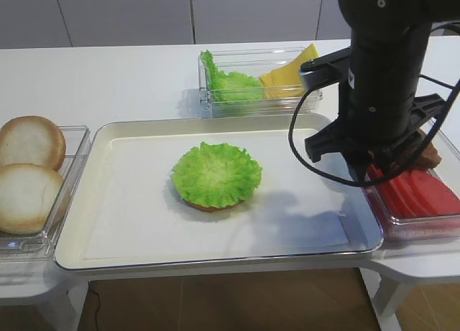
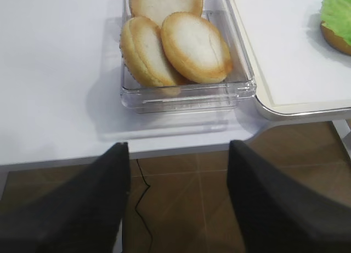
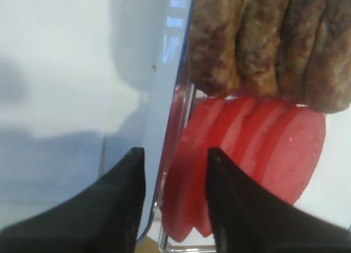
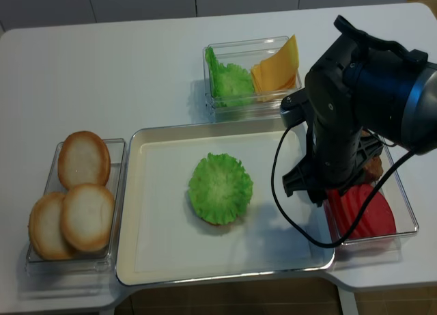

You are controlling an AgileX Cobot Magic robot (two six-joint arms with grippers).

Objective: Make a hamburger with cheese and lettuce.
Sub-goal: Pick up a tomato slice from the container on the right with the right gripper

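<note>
The hamburger (image 1: 215, 176) is a frilly green lettuce leaf on a brown bun base, in the middle of the white tray (image 1: 93, 202). More lettuce (image 1: 230, 83) and yellow cheese (image 1: 291, 76) slices stand in a clear box behind the tray. My right gripper (image 3: 176, 151) hangs over the clear box at the tray's right. Its jaws are apart, one fingertip over the tray rim and the other over the round red slices (image 3: 258, 149), and the left finger is clear of them. My left gripper (image 2: 178, 146) is open and empty above the floor, just off the table's front edge.
Dark brown patties (image 3: 263, 39) lie behind the red slices in the same box. A clear box of pale bun halves (image 2: 175, 44) stands left of the tray. The right arm (image 4: 341, 124) rises above the tray's right edge, with a black cable looping over the tray.
</note>
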